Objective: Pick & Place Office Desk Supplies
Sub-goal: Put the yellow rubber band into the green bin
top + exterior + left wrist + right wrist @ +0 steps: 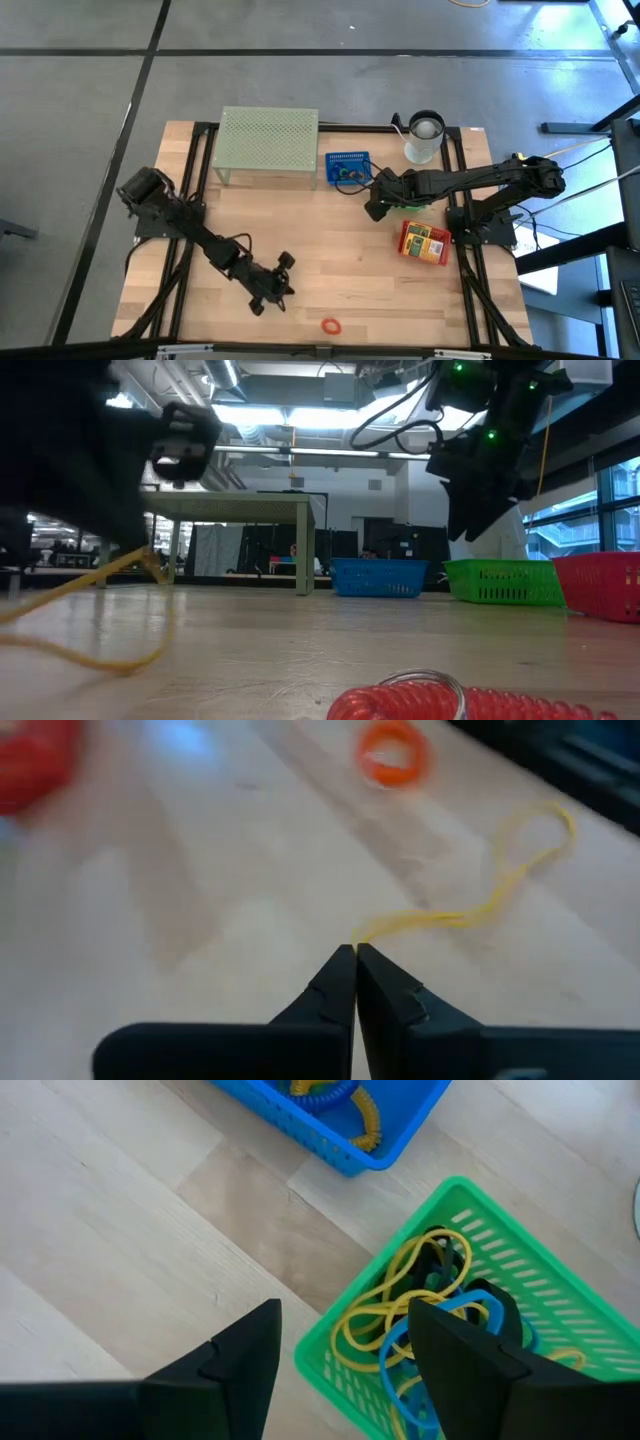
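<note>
A yellow rubber band (pixel 470 910) trails over the wood from my left gripper (pixel 355 952), which is shut on one end of it near the table's front (pixel 272 285). In the low view the band (pixel 100 575) sags down to the tabletop. An orange coiled loop (pixel 392 752) lies loose beyond it, by the front edge (pixel 331 326). My right gripper (pixel 345 1320) is open and hovers over the near corner of the green basket (pixel 470 1210), which holds yellow and blue bands (pixel 400 1295) and black clips. My left gripper pinches the yellow rubber band at one end (pixel 362 932) between the tips of its two shut fingers, slanting down toward the table. The strand is slack. Its far loop (pixel 540 830) lies on the wood.
A blue basket (pixel 347 168) with coiled items stands beside the pale green mesh stand (pixel 268 145). A white cup (pixel 425 137) is at the far right. A red basket (pixel 425 243) lies near the right arm. Bare wood stretches across the table's middle (pixel 330 250).
</note>
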Tool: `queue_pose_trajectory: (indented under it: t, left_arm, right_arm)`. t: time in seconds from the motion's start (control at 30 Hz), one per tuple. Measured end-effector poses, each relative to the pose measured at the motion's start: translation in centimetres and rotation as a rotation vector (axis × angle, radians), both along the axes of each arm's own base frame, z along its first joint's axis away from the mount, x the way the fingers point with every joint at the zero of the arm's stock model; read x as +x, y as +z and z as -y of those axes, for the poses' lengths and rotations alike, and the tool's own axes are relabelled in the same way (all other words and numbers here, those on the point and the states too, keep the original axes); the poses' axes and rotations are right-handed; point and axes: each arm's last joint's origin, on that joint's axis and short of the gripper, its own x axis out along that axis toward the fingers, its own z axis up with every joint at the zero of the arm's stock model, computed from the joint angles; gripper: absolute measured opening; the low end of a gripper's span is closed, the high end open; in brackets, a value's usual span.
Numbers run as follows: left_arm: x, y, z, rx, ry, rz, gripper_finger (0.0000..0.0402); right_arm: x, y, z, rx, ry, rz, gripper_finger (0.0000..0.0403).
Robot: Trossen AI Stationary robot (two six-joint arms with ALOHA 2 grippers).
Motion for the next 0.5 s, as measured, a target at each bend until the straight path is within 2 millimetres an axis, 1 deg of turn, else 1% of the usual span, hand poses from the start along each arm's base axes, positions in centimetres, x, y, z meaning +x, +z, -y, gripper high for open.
queue_pose_trajectory:
  t: [0.1,0.23,0.33,0.5]
  left_arm:
    - [0.1,2.0,-0.6,0.009,0.029,0.085,0.0002]
    - [-0.2,4.6,-1.3,0.044,0.059,0.193,0.0002]
    - [-0.6,6.7,-1.9,0.061,0.093,0.276,0.0002]
    - [-1.3,9.4,-2.5,0.1,0.127,0.401,0.0002]
  right_arm:
    - [0.2,0.1,-0.2,0.0,0.008,0.023,0.0219]
    - [0.6,0.2,-0.8,-0.004,0.045,0.061,0.0219]
    - [1.1,0.4,-1.4,-0.015,0.103,0.102,0.0219]
    - [2.2,1.0,-2.8,-0.05,0.241,0.207,0.0219]
